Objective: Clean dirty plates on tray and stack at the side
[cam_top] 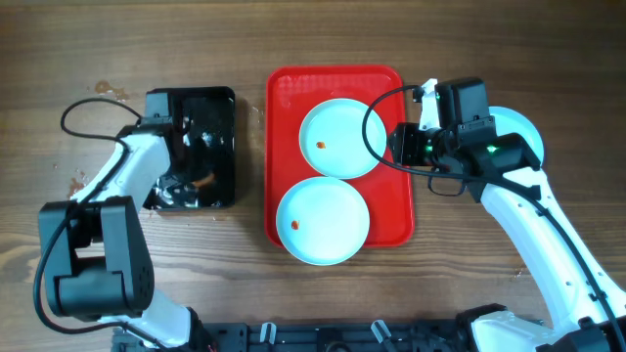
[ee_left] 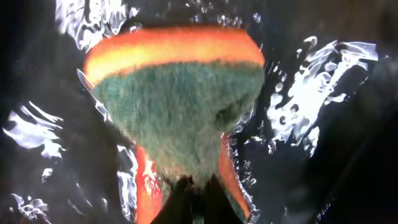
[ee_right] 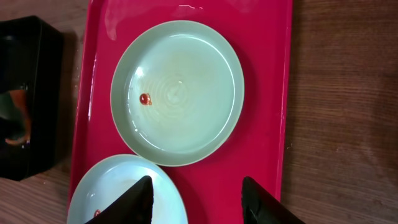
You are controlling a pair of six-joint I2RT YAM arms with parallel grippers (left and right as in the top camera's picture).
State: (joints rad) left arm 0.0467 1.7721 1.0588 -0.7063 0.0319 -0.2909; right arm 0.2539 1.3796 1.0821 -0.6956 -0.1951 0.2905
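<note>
The red tray (cam_top: 391,210) lies mid-table with two pale blue plates on it. The far plate (cam_top: 337,132) has a small reddish stain, and so does the near plate (cam_top: 323,223). A third plate (cam_top: 520,125) lies on the table to the right, mostly hidden by my right arm. My right gripper (cam_top: 396,145) is open and empty above the tray's right edge. In the right wrist view its fingers (ee_right: 199,196) straddle bare tray (ee_right: 264,124) below the stained plate (ee_right: 177,93), one tip over the other plate (ee_right: 118,190). My left gripper (ee_left: 196,196) is shut on the orange-and-green sponge (ee_left: 177,106).
The black tray (cam_top: 220,117) with water stands left of the red tray; my left gripper (cam_top: 186,181) and the sponge (cam_top: 203,181) are inside it. Its wet black floor (ee_left: 323,93) fills the left wrist view. It also shows in the right wrist view (ee_right: 28,93).
</note>
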